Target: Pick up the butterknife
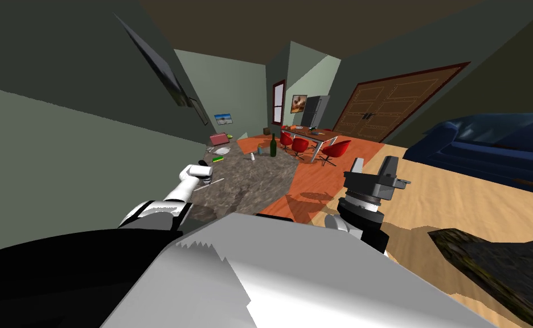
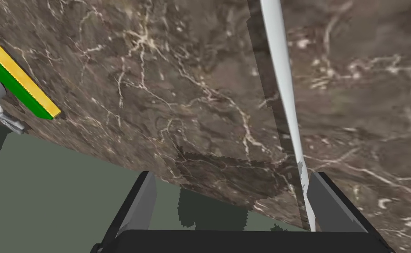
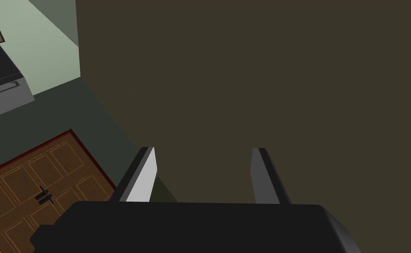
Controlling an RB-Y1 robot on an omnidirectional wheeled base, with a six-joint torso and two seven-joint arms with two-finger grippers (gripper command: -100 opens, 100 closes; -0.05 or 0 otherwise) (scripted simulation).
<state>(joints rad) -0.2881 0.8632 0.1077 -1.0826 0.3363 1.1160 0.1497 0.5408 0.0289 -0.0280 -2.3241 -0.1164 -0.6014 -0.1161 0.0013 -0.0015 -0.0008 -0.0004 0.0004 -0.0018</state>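
Right up close, the left gripper (image 2: 233, 200) has its two blades spread wide and pinches nothing. Just inside one finger (image 2: 327, 206) runs the long, thin, light grey butterknife (image 2: 283, 88), flat on the brown, white-veined marble countertop (image 2: 178, 88) near its edge. Its long axis points straight away from the gripper: broader end far out, narrow end down by that finger. A green and yellow sponge (image 2: 20, 83) lies well off beyond the other finger. The right gripper (image 1: 372, 166) is held up clear of the counter, fingers apart.
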